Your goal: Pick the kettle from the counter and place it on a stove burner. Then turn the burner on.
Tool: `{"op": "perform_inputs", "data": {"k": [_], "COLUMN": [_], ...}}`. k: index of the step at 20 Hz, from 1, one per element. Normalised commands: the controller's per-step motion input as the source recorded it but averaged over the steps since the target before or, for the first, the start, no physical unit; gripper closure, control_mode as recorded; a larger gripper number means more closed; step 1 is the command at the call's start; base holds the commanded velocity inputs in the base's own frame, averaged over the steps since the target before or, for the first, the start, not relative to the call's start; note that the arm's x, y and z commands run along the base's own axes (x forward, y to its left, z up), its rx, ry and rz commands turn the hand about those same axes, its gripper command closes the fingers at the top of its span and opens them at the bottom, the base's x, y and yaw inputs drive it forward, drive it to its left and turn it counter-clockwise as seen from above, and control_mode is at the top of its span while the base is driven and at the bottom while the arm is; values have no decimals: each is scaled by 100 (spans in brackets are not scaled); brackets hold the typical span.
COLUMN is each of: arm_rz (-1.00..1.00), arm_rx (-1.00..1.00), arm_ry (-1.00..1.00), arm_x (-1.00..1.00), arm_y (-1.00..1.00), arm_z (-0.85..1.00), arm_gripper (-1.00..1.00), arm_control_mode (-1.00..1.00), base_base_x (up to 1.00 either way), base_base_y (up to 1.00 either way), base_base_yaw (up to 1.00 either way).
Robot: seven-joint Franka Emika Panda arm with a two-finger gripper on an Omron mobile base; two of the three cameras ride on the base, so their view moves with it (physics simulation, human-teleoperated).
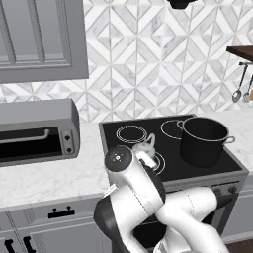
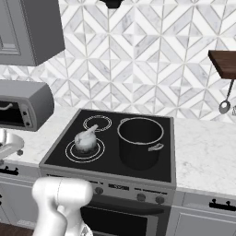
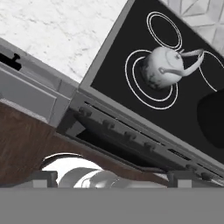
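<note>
The white arm (image 1: 148, 197) is folded low in front of the stove, elbow bent, its hand raised above the front edge of the cooktop (image 2: 152, 173) and looking down on the burners and the control panel. Whether the jaws are parted or closed I cannot tell; nothing lies between them. The kettle (image 2: 86, 139) stands upright on the stove burner (image 2: 84, 150) at the front left corner of the black glass, inside its white rings, spout toward the back. Just beside it, the big black pot (image 2: 140, 143) stands on the right half; its inside looks dark. The marble worktop (image 2: 207, 152) runs on both sides, with a toaster oven (image 1: 37, 131) on the left stretch.
</note>
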Motion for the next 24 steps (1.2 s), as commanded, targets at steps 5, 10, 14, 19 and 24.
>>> {"op": "perform_inputs", "data": {"k": [5, 10, 14, 19, 24], "arm_rz": [8, 1, 0, -1, -2], "arm_rx": [-20, 11, 30, 28, 26], "arm_ry": [-6, -14, -24, -28, -31], "arm_x": [-25, 0, 0, 0, 0], "arm_y": [81, 23, -1, -6, -7], "arm_z": [-90, -76, -72, -45, -32], "arm_gripper": [-100, -100, -100, -100, -100], "arm_control_mode": [-100, -100, -100, -100, -100], "base_base_x": [0, 0, 0, 0, 0], "base_base_y": [0, 0, 0, 0, 0], "base_base_yaw": [0, 0, 0, 0, 0]}}
